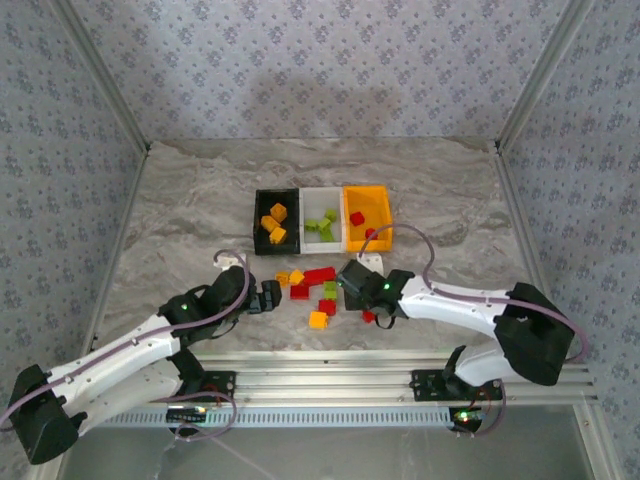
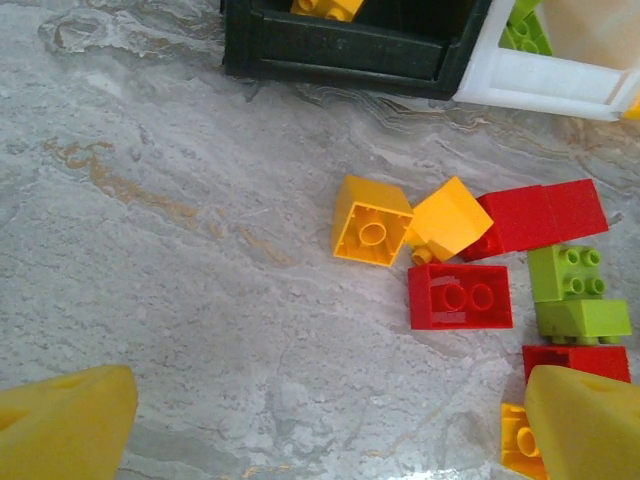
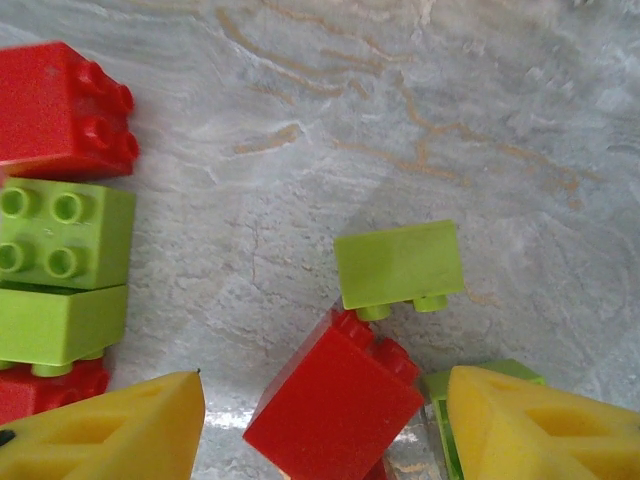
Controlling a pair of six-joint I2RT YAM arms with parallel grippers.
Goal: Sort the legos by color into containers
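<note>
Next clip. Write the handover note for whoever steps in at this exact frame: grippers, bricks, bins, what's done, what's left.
Grippers: left gripper open and empty above the table; right gripper open, fingers either side of a red brick lying on the table.
Bins: black bin holds yellow bricks, white bin green bricks, orange bin red bricks.
Done: a few of each colour sorted.
Left: loose bricks of all three colours on the table in front of the bins, between the grippers.
</note>
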